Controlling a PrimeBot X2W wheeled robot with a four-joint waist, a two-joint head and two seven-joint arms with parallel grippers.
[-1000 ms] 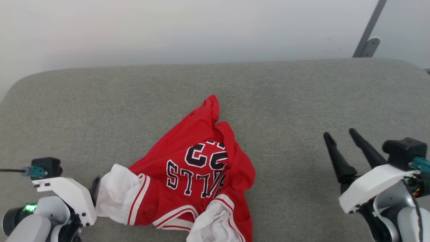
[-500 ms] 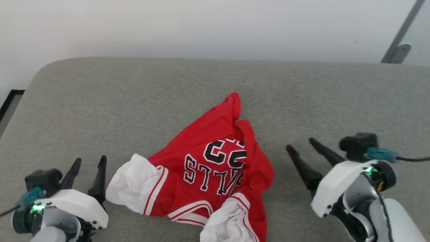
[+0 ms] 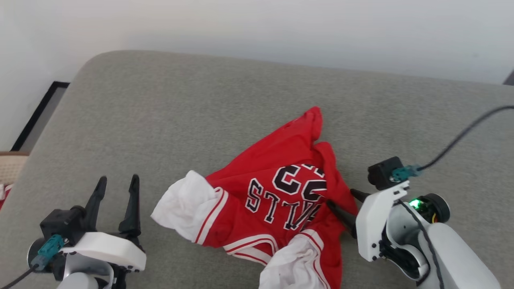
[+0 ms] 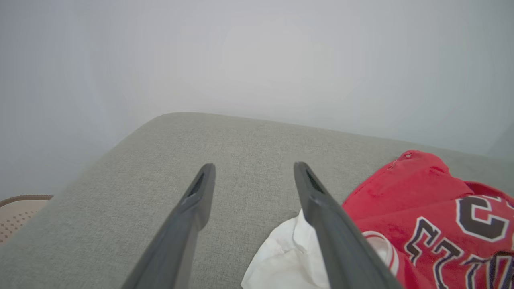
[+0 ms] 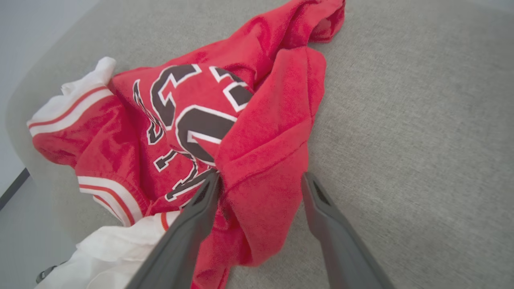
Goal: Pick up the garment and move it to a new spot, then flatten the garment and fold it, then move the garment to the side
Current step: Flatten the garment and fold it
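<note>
Red with white sleeves, the garment (image 3: 273,188) lies crumpled on the grey couch (image 3: 180,104), a little right of centre in the head view, and its near end runs off that view's bottom edge. Its dark, white-outlined print (image 3: 287,194) faces up and reads upside down from the head. One white sleeve (image 3: 186,204) with striped trim spreads toward the robot's left, a second sleeve (image 3: 293,265) bunches at the near edge, and a red corner (image 3: 313,118) points toward the pale wall (image 3: 241,24). The right gripper (image 3: 342,197) is at the garment's right edge with its fingers spread wide and nothing clenched. In the right wrist view the right gripper (image 5: 261,176) straddles a thick red fold (image 5: 265,160) of the garment (image 5: 188,116). One fingertip touches the cloth beside the print and the other sits just off the fabric, over bare couch. A green light (image 3: 414,203) glows on that wrist, and a dark cable (image 3: 461,138) arcs away from it. The left gripper (image 3: 118,180) hangs over bare couch to the left of the spread sleeve, fingers parted and empty. In the left wrist view the left gripper (image 4: 253,166) points toward the couch's far rounded edge, with the garment (image 4: 421,212) off to one side.
</note>
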